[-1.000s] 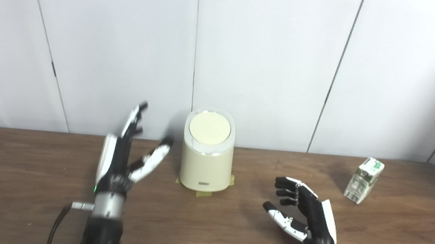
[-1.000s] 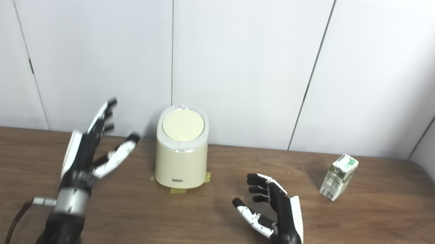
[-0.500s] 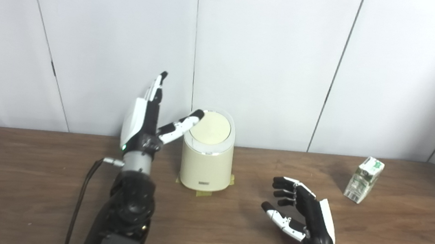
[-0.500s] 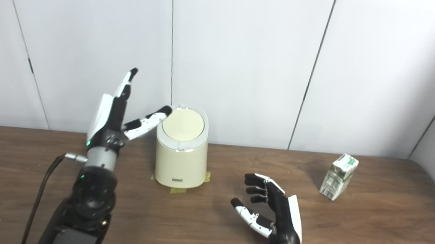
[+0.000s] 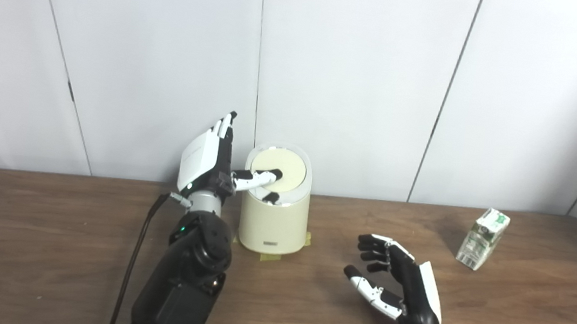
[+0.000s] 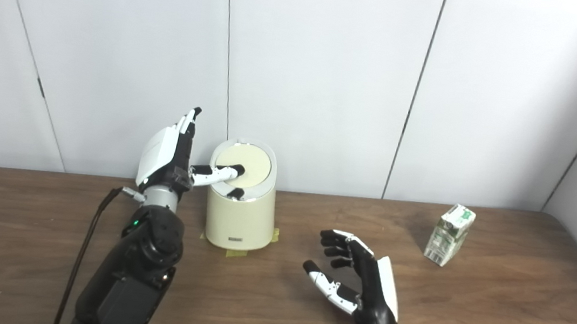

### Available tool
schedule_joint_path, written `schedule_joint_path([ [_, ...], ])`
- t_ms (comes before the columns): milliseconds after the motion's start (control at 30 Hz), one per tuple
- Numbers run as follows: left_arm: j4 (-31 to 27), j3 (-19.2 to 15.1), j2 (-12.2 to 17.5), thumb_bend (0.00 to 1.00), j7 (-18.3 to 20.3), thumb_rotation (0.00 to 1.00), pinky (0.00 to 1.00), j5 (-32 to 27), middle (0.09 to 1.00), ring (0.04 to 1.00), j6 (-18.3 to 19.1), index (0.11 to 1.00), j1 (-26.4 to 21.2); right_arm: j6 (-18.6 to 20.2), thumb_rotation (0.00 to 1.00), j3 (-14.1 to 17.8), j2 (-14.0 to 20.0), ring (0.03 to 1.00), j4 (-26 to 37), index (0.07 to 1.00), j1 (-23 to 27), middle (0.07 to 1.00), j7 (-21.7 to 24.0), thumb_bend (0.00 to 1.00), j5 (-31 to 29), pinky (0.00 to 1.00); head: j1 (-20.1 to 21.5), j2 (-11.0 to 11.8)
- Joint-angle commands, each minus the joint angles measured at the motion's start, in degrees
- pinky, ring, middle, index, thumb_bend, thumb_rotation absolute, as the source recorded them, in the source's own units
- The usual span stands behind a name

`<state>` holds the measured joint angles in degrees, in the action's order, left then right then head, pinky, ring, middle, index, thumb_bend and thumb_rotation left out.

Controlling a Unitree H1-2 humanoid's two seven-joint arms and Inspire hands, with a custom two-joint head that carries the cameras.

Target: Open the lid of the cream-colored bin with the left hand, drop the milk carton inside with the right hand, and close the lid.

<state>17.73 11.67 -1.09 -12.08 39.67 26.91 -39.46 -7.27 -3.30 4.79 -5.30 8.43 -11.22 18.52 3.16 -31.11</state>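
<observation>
The cream-colored bin stands at the back middle of the table, and its round lid lies flat and shut. My left hand is raised just left of the bin, open, fingers pointing up. Its thumb reaches across onto the front part of the lid. The green-and-white milk carton stands tilted at the far right. My right hand hovers low over the table between bin and carton, open, palm facing left, holding nothing.
The brown wooden table runs to a white panelled wall right behind the bin. Yellow tape marks the bin's foot. A black cable trails from my left wrist.
My left hand has swung right to the bin, and its thumb now rests on the lid. The right hand has barely shifted.
</observation>
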Motion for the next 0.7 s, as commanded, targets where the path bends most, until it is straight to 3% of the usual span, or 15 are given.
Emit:
schedule_joint_path([
  [0,1.1,0.9,-0.2,0.8,-3.2,0.25,1.0,1.8,1.0,1.0,-1.0,1.0,-3.9,-2.6,0.23,0.3,1.2,0.641,-2.0,0.675,-0.7,0.677,-0.5,0.31,0.7,0.55,0.0,0.0],
  [167,4.9,2.0,0.3,0.75,-5.4,0.21,1.0,2.1,1.0,1.0,-1.2,1.0,-4.8,-1.8,0.26,0.4,1.0,0.644,-1.6,0.677,-0.9,0.678,-0.7,0.31,1.0,0.55,0.3,0.0],
  [400,8.9,3.0,0.8,0.68,-7.4,0.29,1.0,2.4,1.0,1.0,-1.0,1.0,-6.0,-1.5,0.23,0.1,0.7,0.645,-1.4,0.682,-0.9,0.68,-0.6,0.31,1.1,0.56,0.7,0.2],
  [533,10.5,3.3,1.0,0.69,-8.5,0.29,1.0,2.2,1.0,1.0,-1.3,1.0,-6.3,-1.4,0.24,-0.1,0.8,0.641,-1.6,0.682,-0.8,0.679,-0.8,0.3,1.8,0.55,0.6,0.2],
  [667,10.7,7.3,3.0,0.74,-9.3,0.3,1.0,7.0,1.0,1.0,-0.4,1.0,-6.3,-0.4,0.22,0.0,0.6,0.649,-1.1,0.68,-0.9,0.683,-0.6,0.31,1.8,0.56,0.7,0.2],
])
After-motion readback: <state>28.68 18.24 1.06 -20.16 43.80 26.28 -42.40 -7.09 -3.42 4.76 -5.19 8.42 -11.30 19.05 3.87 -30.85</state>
